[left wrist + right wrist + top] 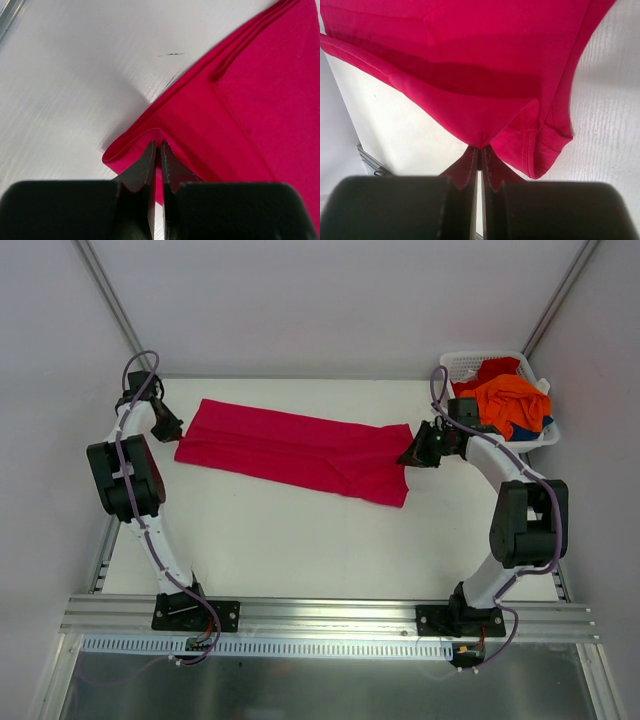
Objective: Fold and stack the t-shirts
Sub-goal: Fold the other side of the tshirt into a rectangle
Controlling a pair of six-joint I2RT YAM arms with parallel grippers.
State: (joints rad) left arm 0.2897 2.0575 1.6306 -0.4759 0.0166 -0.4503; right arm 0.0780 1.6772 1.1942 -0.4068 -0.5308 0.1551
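Magenta-pink t-shirt (pixel 300 452), plain, no pattern, pinched between both pairs of black jaws. White table (pixel 300 540). White slotted basket (pixel 462 364) beyond the right jaws: orange shirt (pixel 512 400) over red (pixel 498 368) (blue edge showing).

Two arms are showing in the overhead view, the left arm (pixel 130 475) at the left of the frame and the right arm (pixel 520 510) at the right. Both are wearing white link shells between bulky black joint housings. Purple-grey cables are looping along each. Black base plates are sitting at the bottom. In the wrist views, black tapering jaws are projecting from blocky black bodies.
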